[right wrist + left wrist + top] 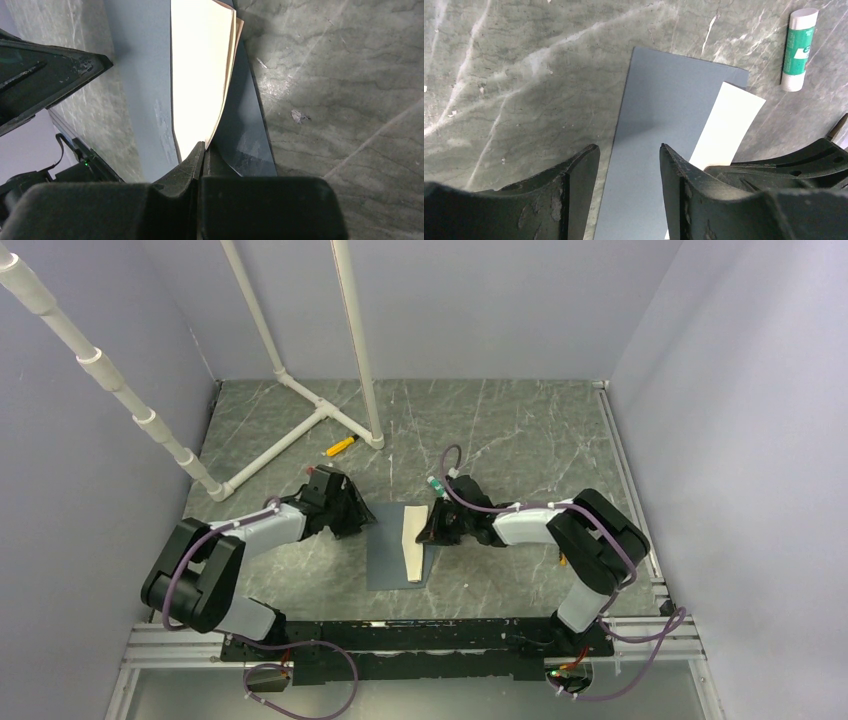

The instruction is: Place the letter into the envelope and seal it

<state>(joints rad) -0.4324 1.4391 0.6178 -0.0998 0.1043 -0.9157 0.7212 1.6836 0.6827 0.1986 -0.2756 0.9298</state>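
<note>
Right gripper [201,149], black, pinches the folded tan paper letter [200,75] at lower centre, over the flat slate-grey paper envelope [137,75]. Left gripper [629,150] hangs part-open, holding nothing, above the envelope's left edge.

The left gripper [629,150], jaws apart, hangs over the grey envelope [664,100]. The pale letter [729,120] lies on its right side.

Top external view looks down from high on the near side of the envelope [388,558], small, mid-frame. Left wrist view close over envelope's left edge, angled down across it. Right wrist view close, low at envelope's right edge, looking along it. All three share envelope
</note>
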